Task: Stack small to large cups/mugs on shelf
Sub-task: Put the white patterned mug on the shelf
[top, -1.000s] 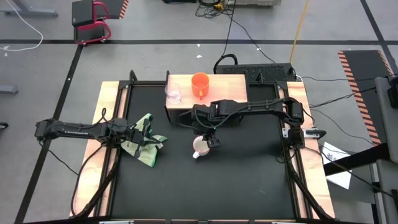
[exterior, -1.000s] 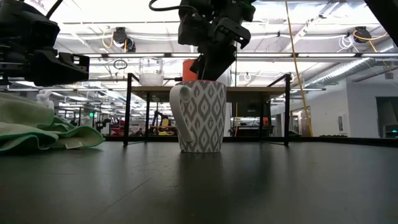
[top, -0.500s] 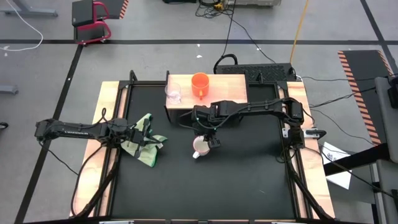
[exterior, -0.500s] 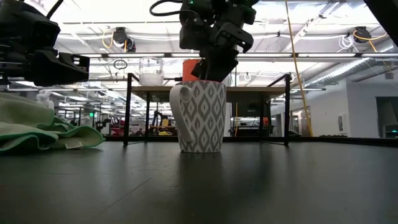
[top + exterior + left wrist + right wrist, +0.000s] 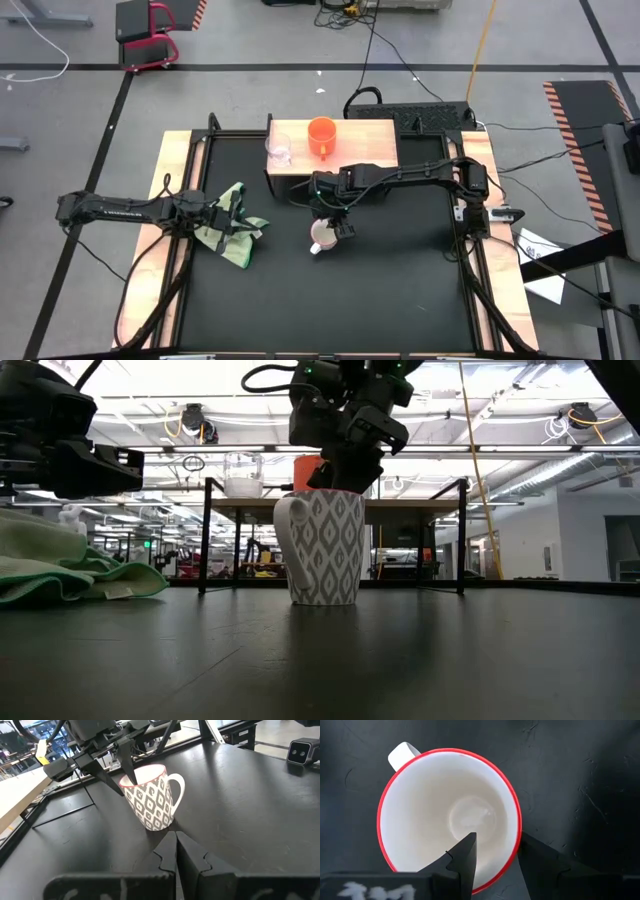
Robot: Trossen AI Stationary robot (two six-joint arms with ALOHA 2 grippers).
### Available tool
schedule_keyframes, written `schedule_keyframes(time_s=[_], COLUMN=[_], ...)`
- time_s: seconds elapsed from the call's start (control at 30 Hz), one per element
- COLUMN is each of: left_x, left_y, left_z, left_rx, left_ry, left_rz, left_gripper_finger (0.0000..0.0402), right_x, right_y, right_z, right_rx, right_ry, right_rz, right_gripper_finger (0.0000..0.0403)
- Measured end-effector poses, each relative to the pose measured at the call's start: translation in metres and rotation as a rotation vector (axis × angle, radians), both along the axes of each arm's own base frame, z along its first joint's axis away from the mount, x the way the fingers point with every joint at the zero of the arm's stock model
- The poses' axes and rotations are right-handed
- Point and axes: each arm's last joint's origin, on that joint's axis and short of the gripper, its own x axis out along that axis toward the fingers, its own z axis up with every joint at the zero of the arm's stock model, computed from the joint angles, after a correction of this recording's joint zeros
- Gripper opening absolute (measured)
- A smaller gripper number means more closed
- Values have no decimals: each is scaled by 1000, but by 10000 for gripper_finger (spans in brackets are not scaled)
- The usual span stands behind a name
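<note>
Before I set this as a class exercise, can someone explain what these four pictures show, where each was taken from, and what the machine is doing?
This is a robot with two dark arms at a black table. One picture looks straight down from above, one looks level across the table top, and two come from cameras on the arms' wrists.

On the shelf at the back stand a clear glass cup and an orange mug. A green cloth lies on the table, with the left hand shut above it.

The right hand is open and straddles the red rim of the white patterned mug: one finger inside, one outside. It has not closed, so nothing is held.
</note>
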Motion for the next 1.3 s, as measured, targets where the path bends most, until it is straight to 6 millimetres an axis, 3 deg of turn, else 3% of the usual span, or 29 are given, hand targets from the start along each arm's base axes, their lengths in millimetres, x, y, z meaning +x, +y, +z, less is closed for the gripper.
schedule_keyframes(time_s=[0.37, 0.97, 1.3], left_x=[0, 0, 0], left_y=[0, 0, 0], left_z=[0, 0, 0], left_rx=[0, -4, -4], left_ry=[0, 1, 1], left_rz=[0, 1, 1], left_gripper_finger=[10, 10, 10], right_x=[0, 1, 1], right_y=[0, 0, 0], right_z=[0, 0, 0], right_rx=[-2, -12, -14], right_ry=[-1, -10, -9], right_rz=[2, 11, 9], right_gripper_finger=[128, 17, 15])
